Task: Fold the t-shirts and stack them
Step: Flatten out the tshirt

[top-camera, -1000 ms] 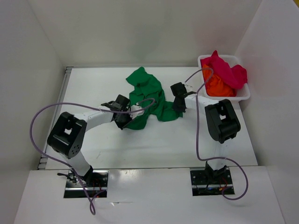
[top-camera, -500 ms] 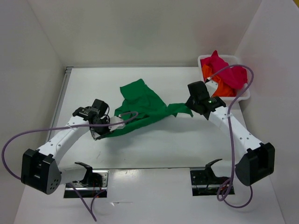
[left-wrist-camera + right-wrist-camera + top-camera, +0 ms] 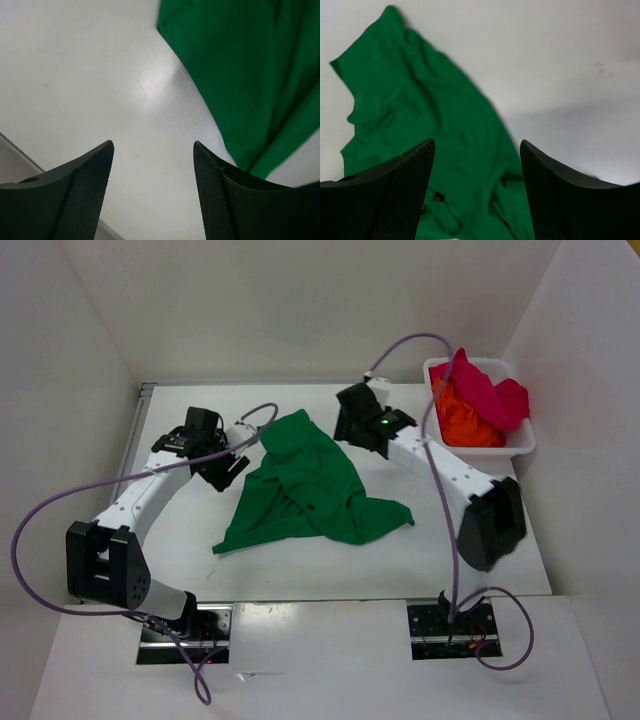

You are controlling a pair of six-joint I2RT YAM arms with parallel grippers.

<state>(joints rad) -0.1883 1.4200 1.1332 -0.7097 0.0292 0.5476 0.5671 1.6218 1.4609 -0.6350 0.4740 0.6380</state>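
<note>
My left gripper [image 3: 152, 146]: wide apart, holding nothing.
My right gripper [image 3: 477, 143]: wide apart, empty too.
Green t-shirt [image 3: 305, 485]: rumpled on the table [image 3: 180, 550], between my grippers.
Feel: soft, light and floppy, I think.
Grab: two far corners.

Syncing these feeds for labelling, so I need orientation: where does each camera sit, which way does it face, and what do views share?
Top external: above and behind the bases, looking down on the table; both arms, left gripper, right gripper show.
Left wrist: on that wrist, facing down at table and green t-shirt edge; own open fingers show.
Right wrist: on that wrist, facing down at the green t-shirt; own open fingers show.
Shared: the green t-shirt, in all three.
</note>
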